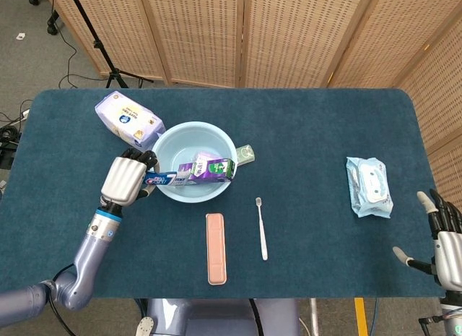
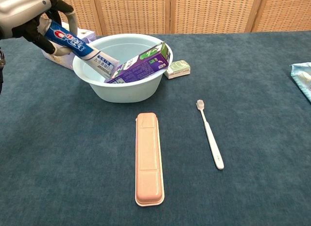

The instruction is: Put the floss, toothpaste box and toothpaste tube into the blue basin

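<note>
The left hand (image 1: pixel 126 179) grips the toothpaste tube (image 1: pixel 167 178) at its cap end, fingers wrapped around it, just left of the blue basin (image 1: pixel 193 141). In the head view the tube's long axis runs nearly level across the picture, its flat crimped end pointing right over the basin's near-left rim. Inside the basin lies the purple toothpaste box (image 1: pixel 208 168), long axis also left to right, its right end propped against the basin's right wall. The floss (image 1: pixel 247 154) — a small green and white pack — sits on the table (image 1: pixel 310 134) touching or just beside the basin's right rim, outside it. The right hand (image 1: pixel 442 238) shows at the lower right edge, fingers apart and holding nothing, near a pack of wet wipes (image 1: pixel 369 186). A pink toothbrush case (image 1: pixel 215 247) and a white toothbrush (image 1: pixel 261 228) lie in front of the basin, both lengthwise toward the robot; a tissue pack (image 1: pixel 129 118) rests behind the basin's left side.

In the chest view the left hand (image 2: pixel 29 14) sits at the upper left, and the tube (image 2: pixel 82 48) slopes down to the right — its crimped end dipping inside the basin (image 2: pixel 126 92) beside the box (image 2: pixel 141 63). The box tilts, its right end raised on the rim. The floss (image 2: pixel 177 68) lies just right of the basin.
</note>
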